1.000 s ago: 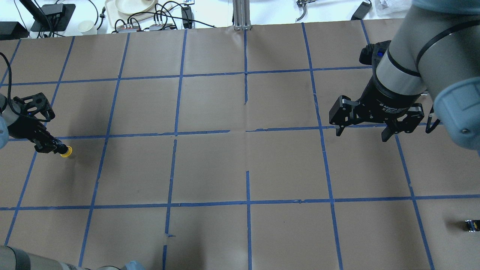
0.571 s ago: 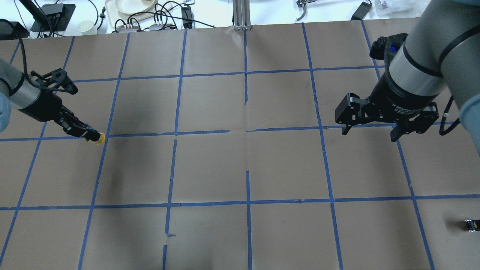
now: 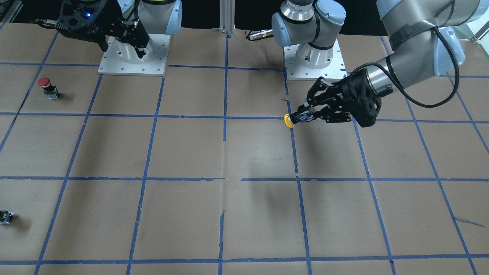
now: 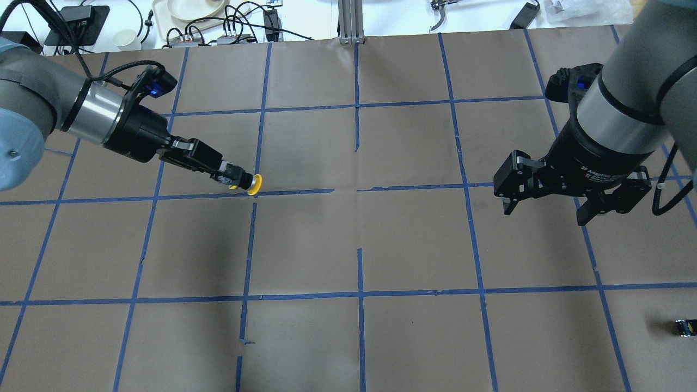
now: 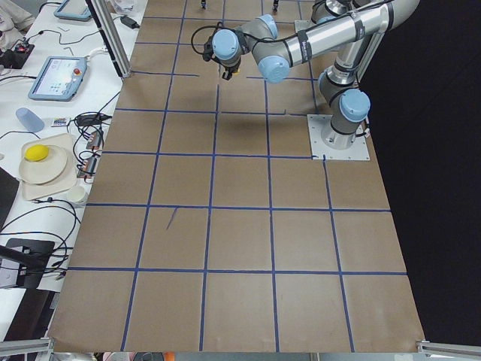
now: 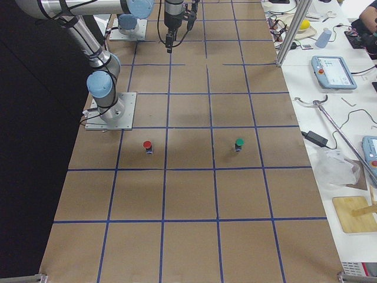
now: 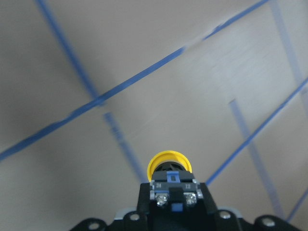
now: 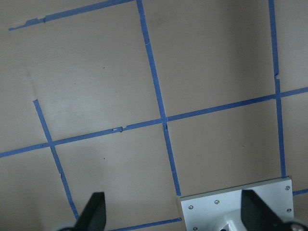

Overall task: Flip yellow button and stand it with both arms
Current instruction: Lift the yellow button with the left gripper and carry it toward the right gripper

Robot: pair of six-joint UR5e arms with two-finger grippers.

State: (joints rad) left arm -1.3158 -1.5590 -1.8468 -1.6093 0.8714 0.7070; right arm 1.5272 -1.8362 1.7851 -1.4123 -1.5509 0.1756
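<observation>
My left gripper point(image 4: 235, 179) is shut on the black and grey body of the yellow button point(image 4: 254, 184) and holds it sideways above the table, cap pointing toward the middle. The front view shows the same grip point(image 3: 301, 117), with the yellow cap point(image 3: 289, 120) leading. In the left wrist view the cap point(image 7: 169, 162) sticks out beyond the fingers. My right gripper point(image 4: 546, 214) hangs open and empty over the right side, fingers pointing down. It also shows in the front view point(image 3: 123, 46).
A red-capped button point(image 3: 45, 86) stands near the right arm's base plate point(image 3: 114, 67). The red button's black body point(image 4: 685, 326) shows at the near right edge of the top view. A green-capped button point(image 6: 239, 143) stands further right. Cables and dishes sit beyond the far table edge.
My left arm has swung from the table's left edge toward the centre, carrying the yellow button. My right gripper has drifted slightly up, still open.
</observation>
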